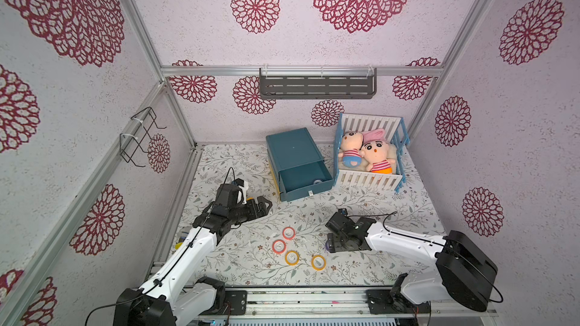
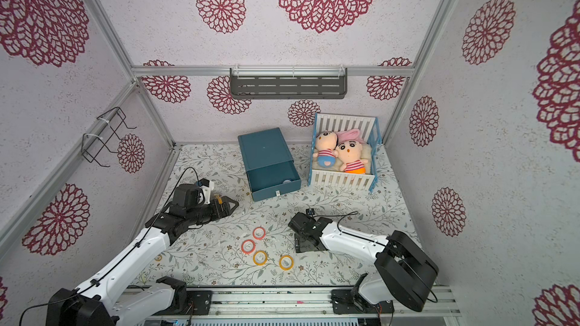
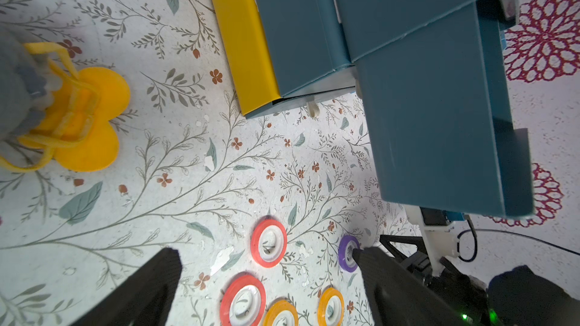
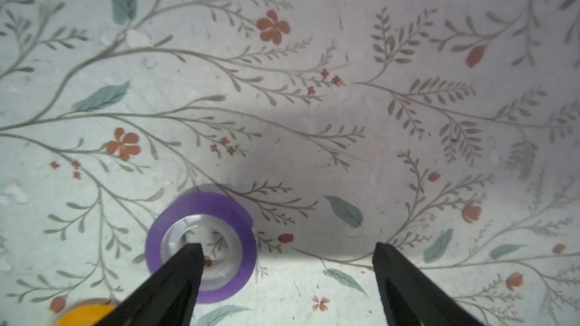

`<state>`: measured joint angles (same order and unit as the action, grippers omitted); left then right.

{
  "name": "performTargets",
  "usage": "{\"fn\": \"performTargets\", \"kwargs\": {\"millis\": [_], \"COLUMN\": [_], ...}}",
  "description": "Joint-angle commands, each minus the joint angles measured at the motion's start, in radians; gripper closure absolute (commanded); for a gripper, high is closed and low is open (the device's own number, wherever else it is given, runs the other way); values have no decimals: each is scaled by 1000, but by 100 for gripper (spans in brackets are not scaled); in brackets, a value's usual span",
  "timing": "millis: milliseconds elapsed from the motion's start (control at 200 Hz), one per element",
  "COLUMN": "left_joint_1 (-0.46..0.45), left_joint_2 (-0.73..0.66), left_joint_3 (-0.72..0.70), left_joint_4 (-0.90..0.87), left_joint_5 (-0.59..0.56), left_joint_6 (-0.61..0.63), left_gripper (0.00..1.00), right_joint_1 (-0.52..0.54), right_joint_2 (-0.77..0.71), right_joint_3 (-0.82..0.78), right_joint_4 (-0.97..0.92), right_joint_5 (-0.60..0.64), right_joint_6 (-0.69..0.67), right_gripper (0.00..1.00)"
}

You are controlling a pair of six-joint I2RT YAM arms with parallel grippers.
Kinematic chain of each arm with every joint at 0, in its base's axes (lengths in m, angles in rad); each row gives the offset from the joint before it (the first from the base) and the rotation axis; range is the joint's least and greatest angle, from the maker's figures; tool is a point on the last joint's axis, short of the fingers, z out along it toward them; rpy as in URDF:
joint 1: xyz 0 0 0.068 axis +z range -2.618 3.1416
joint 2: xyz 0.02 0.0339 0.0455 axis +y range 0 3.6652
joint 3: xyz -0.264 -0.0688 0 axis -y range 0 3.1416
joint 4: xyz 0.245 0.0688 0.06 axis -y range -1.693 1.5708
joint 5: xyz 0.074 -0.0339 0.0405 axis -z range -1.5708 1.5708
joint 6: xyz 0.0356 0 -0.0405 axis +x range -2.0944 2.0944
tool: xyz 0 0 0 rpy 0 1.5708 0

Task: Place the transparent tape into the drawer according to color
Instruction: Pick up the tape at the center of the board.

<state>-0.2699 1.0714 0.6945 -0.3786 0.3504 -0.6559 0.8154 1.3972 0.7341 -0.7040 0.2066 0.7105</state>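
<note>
Overall: a two-armed robot was sorting small tape rings by colour over a flower-print tabletop.
Step in hand: picking up the purple ring, which lay flat on the tabletop, well apart from the drawer.
Right arm: the right gripper had its jaws apart, one fingertip down inside the ring's hole and its partner well outside; nothing was clamped.
Left arm: the left gripper hovered empty, jaws wide apart, between the rings and the drawer.
Other rings: two red rings and two yellow rings lay flat near the purple one.
Drawer: it stood pulled out of its teal box; a small pale ring lay in its corner, colour too faint to tell.
Next move, likely: squeeze the jaws onto the ring's wall, lift it, and carry it to the open drawer.
Only in the right wrist view: the fingertip inside the hole; the top views hid that ring almost wholly under the gripper.
Only in the left wrist and top left views: a yellow panel running along the teal box.
</note>
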Motion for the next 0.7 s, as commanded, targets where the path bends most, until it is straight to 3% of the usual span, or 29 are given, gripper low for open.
{"fn": "performTargets", "kwargs": {"millis": [0,225,696], "left_joint_1": [3,4,3], "left_joint_2": [-7,-7,-5], "left_joint_3": [-4,-6,-12], "left_joint_4": [26,29,29], "left_joint_5": [4,4,2], "left_joint_6": [5,8,6], "left_gripper": [3,3,3], "right_joint_1": [-35,-83,-84], "right_joint_2": [-29,-11,50], "right_joint_3": [25,25,33], "right_joint_4": [-2,13,14], "right_joint_5": [-68,-114,-136], "right_joint_6": [-70,-120,-164], "right_gripper": [12,20,33]}}
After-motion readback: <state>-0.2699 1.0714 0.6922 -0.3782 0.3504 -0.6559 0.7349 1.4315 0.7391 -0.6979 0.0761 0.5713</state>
